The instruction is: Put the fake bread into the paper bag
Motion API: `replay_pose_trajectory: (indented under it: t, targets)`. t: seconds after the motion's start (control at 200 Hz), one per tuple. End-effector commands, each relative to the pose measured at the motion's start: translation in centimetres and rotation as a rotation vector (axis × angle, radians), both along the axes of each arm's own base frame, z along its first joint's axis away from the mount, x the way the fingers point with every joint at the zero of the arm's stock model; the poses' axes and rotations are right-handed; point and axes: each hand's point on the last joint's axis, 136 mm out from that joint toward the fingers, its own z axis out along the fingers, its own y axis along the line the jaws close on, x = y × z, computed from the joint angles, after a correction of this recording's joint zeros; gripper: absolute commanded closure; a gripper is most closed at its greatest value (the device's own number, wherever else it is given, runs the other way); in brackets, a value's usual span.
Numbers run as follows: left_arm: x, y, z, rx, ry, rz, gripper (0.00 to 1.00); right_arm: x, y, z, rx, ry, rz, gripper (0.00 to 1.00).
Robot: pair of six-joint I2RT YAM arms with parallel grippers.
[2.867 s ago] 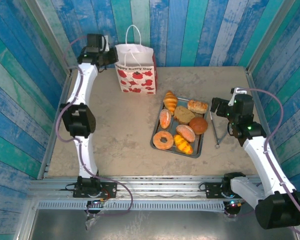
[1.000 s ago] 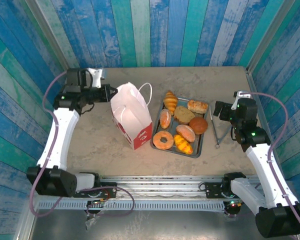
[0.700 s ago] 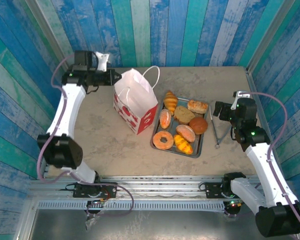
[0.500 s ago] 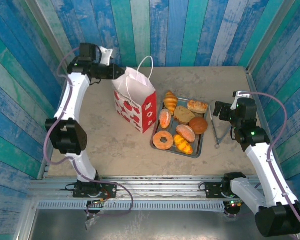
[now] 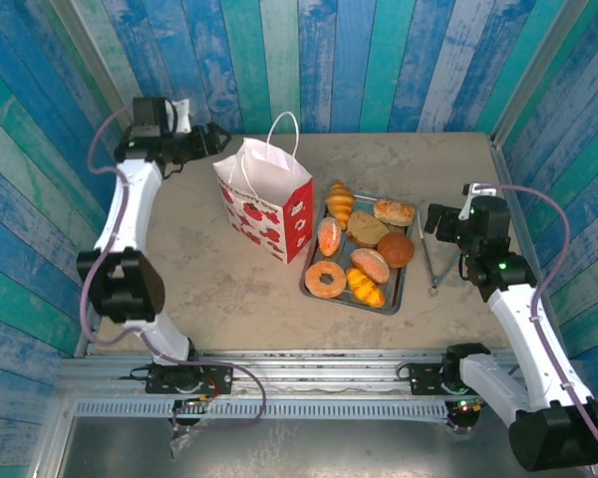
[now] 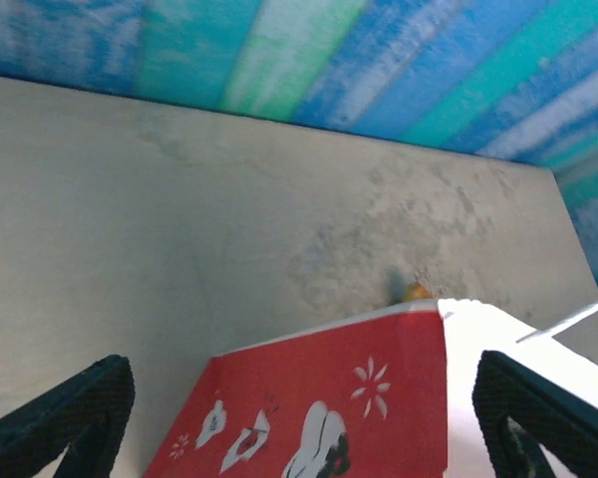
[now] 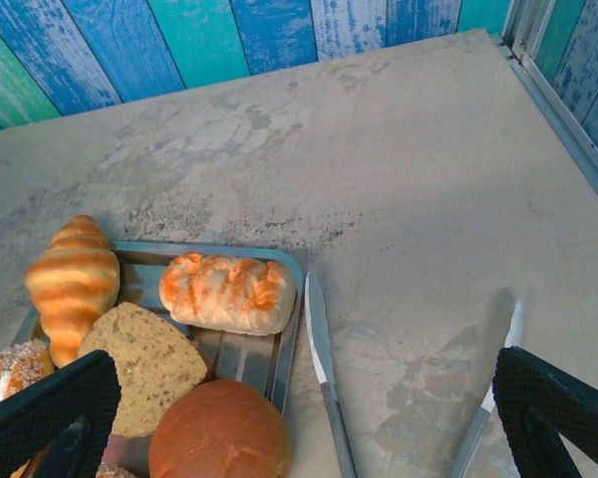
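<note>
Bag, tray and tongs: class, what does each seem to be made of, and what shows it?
Bag: paper, matte and printed, with crisp folds. Tray: probably metal, dull grey, with a thin raised rim. Tongs: likely steel, judging by thin, flat, silvery blades.

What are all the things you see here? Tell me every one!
table: one, beige, under everything
tray: one, grey metal, mid-table
fake bread: eight, golden-brown, on the tray
paper bag: one, white and red, standing left of the tray
tongs: one pair, silver, right of the tray
wall planks: many, blue and green, around the table
left hand: one, black, open, beside the bag's top
right hand: one, black, open, above the tongs
</note>
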Motion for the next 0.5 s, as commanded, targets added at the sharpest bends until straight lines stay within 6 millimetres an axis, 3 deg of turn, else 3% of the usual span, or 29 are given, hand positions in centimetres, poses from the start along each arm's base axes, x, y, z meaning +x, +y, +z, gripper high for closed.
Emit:
replay_pose_trajectory:
  t: [0.0,0.07,0.175,0.291,0.496]
  targets:
    - [-5.0,2.8,9.8,-0.035,-0.263,0.238,0.06,-0.4,-0.3,0.0,-0.012,-0.015,-0.007,0.0]
    - [-7.8,3.8,10.4,-0.066,-0.297,0.324,0.05,-0.4,-0.3,0.1,-0.011,-0.024,-0.008,0.0]
    - [-11.6,4.5,9.5,-0.13,-0.286,0.411,0.05,-0.4,-0.3,0.0,-0.004,-0.027,-0.007,0.0]
    - [-15.4,3.0,8.1,-0.115,-0.223,0.372,0.0,-0.3,-0.1,0.0,0.007,-0.03,-0.005,0.0]
    - [-21.1,-0.3,4.6,-0.169,-0.099,0.276,0.04,-0.2,-0.1,0.0,0.022,-0.034,-0.015,0.0]
